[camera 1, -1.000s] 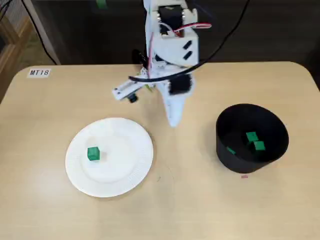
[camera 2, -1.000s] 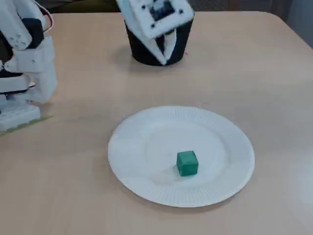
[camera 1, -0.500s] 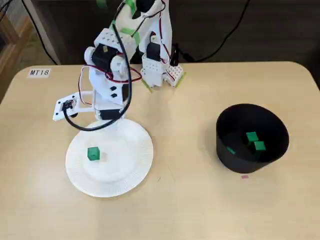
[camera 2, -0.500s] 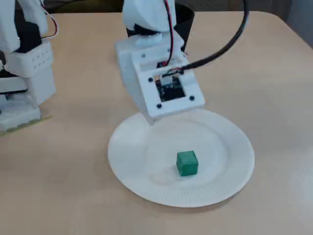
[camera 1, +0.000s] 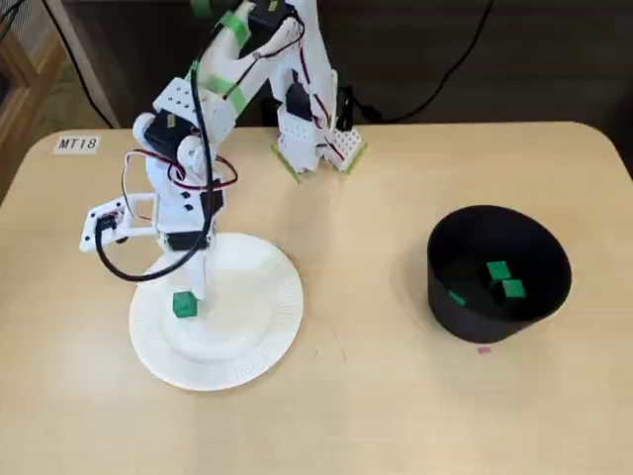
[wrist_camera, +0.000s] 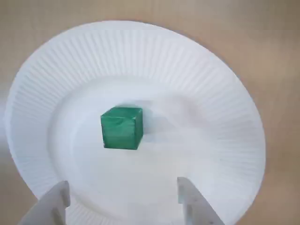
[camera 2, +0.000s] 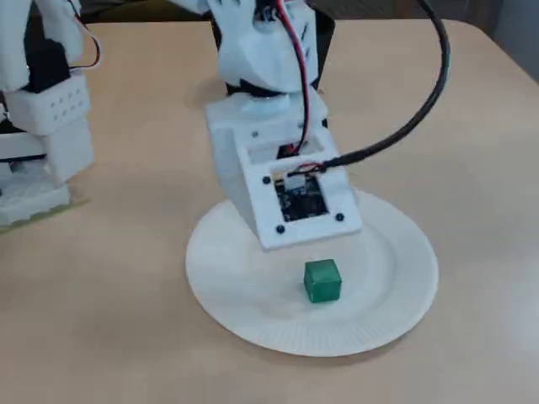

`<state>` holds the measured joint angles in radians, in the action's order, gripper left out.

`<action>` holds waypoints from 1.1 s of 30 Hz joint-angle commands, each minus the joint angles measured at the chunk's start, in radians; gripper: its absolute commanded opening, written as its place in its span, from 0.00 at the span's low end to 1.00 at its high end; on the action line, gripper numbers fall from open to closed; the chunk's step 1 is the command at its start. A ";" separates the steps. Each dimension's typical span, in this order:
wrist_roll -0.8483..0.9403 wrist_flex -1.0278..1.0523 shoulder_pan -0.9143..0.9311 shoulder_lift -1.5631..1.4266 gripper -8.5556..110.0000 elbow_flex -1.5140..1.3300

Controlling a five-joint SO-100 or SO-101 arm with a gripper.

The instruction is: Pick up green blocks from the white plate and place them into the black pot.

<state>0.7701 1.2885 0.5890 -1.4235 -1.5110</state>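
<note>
One green block [camera 1: 184, 305] lies on the white paper plate [camera 1: 265, 332] at the table's left in a fixed view. My gripper [camera 1: 197, 288] hangs just above the plate, right beside the block. The wrist view shows the block [wrist_camera: 121, 127] ahead of the two white fingertips [wrist_camera: 191, 202], spread wide apart with nothing between them; the gripper [wrist_camera: 123, 205] is open. In another fixed view the wrist housing [camera 2: 290, 202] hides the fingers above the block [camera 2: 322, 280]. The black pot [camera 1: 445, 297] on the right holds three green blocks [camera 1: 497, 270].
The arm's base [camera 1: 313, 148] stands at the table's back, with black cables trailing behind it. A label reading MT18 [camera 1: 77, 143] is stuck at the back left corner. A small pink mark [camera 1: 483, 348] lies in front of the pot.
The arm has swung from the table's middle over to the plate and come down close to the green block. The block has not moved.
</note>
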 commanded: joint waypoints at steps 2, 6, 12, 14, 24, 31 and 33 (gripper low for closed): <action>-0.008 -0.012 0.012 0.028 0.39 0.061; -0.008 -0.012 0.011 0.091 0.40 0.103; -0.014 -0.012 0.011 0.169 0.39 0.178; -0.018 -0.012 0.015 0.190 0.39 0.199; -0.097 -0.014 0.035 0.305 0.13 0.288; -0.095 -0.014 0.006 0.362 0.05 0.316; -0.098 -0.021 -0.003 0.362 0.05 0.318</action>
<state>0.6750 1.2855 0.6090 -1.0584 -1.2303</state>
